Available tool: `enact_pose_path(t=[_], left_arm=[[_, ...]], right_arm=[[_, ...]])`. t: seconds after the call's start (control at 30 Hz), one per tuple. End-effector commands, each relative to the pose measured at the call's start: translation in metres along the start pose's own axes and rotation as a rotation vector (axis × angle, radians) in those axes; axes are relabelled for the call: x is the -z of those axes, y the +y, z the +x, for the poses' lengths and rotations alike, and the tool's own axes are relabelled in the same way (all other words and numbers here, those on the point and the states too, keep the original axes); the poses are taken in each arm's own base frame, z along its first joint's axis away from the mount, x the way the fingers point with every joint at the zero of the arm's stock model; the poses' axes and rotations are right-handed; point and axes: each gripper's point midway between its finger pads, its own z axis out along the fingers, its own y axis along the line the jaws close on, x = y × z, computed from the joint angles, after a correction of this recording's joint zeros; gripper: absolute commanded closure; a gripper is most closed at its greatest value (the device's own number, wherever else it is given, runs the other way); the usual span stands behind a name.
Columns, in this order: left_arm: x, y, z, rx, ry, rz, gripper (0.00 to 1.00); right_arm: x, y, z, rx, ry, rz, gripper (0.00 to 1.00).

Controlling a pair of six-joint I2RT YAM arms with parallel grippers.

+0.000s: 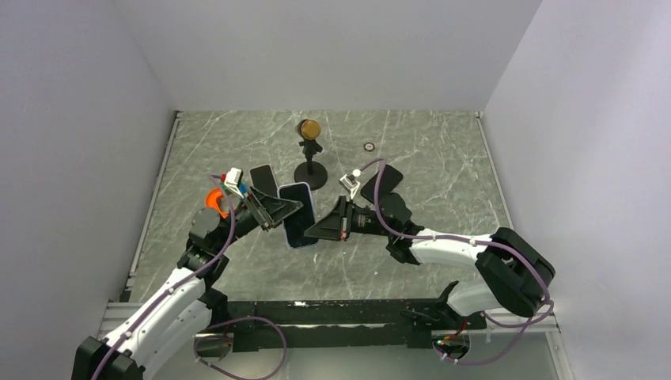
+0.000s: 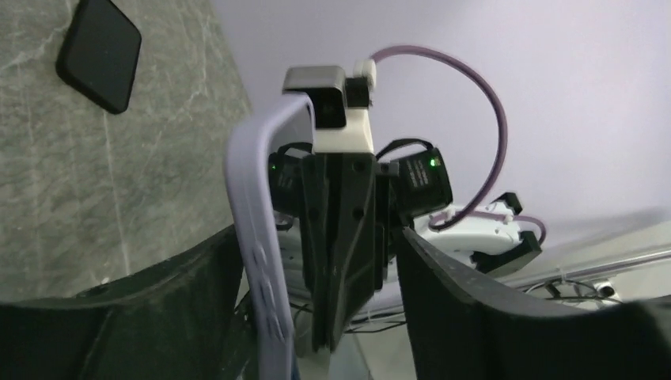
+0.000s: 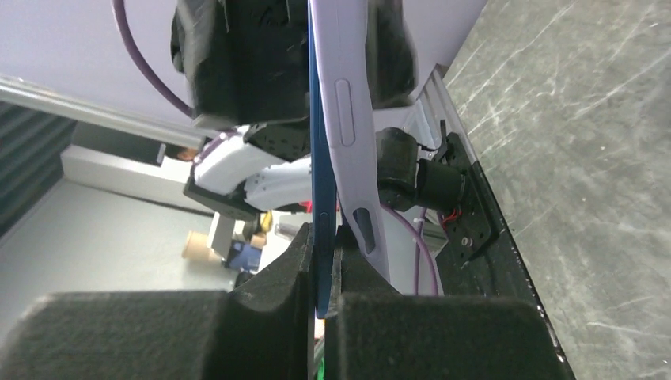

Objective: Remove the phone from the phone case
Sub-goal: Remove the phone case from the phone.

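Black matte pads of the right pincer [image 3: 320,253] are pressed together on one edge of the phone [image 3: 320,174], a thin blue slab with a smooth, hard side. Just beside it, the case [image 3: 354,119] is a pale lilac shell of what looks like soft, rubbery plastic, with a raised button strip and an oval cutout. Near the pads it bends away from the phone; farther up the two lie flush. Opposite, the left pincer [image 2: 316,245] stands with its fingers spread, and the rounded rim of the case passes between them unclamped. Phone and case hang in the air between the two arms, above the grey veined table [image 1: 411,174].

Progress: separation appears begun at one corner only; most of the phone sits in the case. Remaining: grip the case, peel the other edges, draw the phone clear. A flat black slab [image 1: 263,178] with rounded corners lies on the table behind.
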Motion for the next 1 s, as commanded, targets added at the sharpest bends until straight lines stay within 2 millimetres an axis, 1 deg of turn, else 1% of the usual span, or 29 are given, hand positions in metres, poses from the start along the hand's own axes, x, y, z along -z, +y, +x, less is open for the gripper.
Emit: enact_pose_path(t=[0.0, 0.07, 0.1, 0.13, 0.17, 0.27, 0.33, 0.4, 0.47, 0.5, 0.6, 0.8, 0.87, 0.9, 0.97], left_arm=[[0.009, -0.007, 0.011, -0.139, 0.056, 0.001, 0.17], [0.015, -0.002, 0.014, -0.187, 0.06, -0.017, 0.08], [0.018, -0.001, 0.016, -0.201, 0.06, -0.018, 0.06], [0.021, 0.0, 0.017, -0.215, 0.058, -0.014, 0.01], [0.024, 0.001, 0.018, -0.225, 0.052, -0.013, 0.01], [0.032, 0.013, 0.026, -0.216, 0.048, -0.02, 0.01], [0.035, 0.021, 0.033, -0.2, 0.061, -0.015, 0.03], [0.035, 0.022, 0.04, -0.182, 0.082, 0.023, 0.09], [0.034, 0.017, 0.047, -0.174, 0.111, 0.065, 0.13], [0.033, 0.013, 0.05, -0.178, 0.126, 0.084, 0.13], [0.03, 0.005, 0.056, -0.181, 0.151, 0.125, 0.1], [0.032, 0.007, 0.061, -0.166, 0.149, 0.128, 0.09], [0.034, 0.009, 0.061, -0.161, 0.139, 0.12, 0.06], [0.035, 0.012, 0.06, -0.158, 0.13, 0.102, 0.02], [0.037, 0.016, 0.056, -0.16, 0.101, 0.065, 0.01]], right_arm=[[0.02, 0.039, -0.023, 0.034, -0.112, -0.162, 1.0], [0.027, 0.042, -0.024, 0.021, -0.126, -0.174, 1.0], [0.03, 0.043, -0.025, 0.018, -0.133, -0.178, 1.0], [0.033, 0.044, -0.026, 0.013, -0.139, -0.18, 1.0], [0.036, 0.046, -0.027, 0.009, -0.147, -0.184, 1.0], [0.045, 0.053, -0.031, -0.005, -0.172, -0.208, 1.0], [0.048, 0.058, -0.034, -0.015, -0.185, -0.223, 1.0], [0.049, 0.062, -0.035, -0.015, -0.186, -0.234, 1.0], [0.048, 0.063, -0.037, -0.018, -0.189, -0.239, 1.0], [0.048, 0.064, -0.037, -0.022, -0.189, -0.241, 1.0], [0.047, 0.062, -0.037, -0.026, -0.187, -0.24, 1.0], [0.047, 0.057, -0.037, -0.036, -0.193, -0.236, 1.0], [0.047, 0.053, -0.038, -0.038, -0.198, -0.224, 1.0], [0.048, 0.052, -0.038, -0.038, -0.202, -0.221, 1.0], [0.048, 0.052, -0.038, -0.036, -0.207, -0.218, 1.0]])
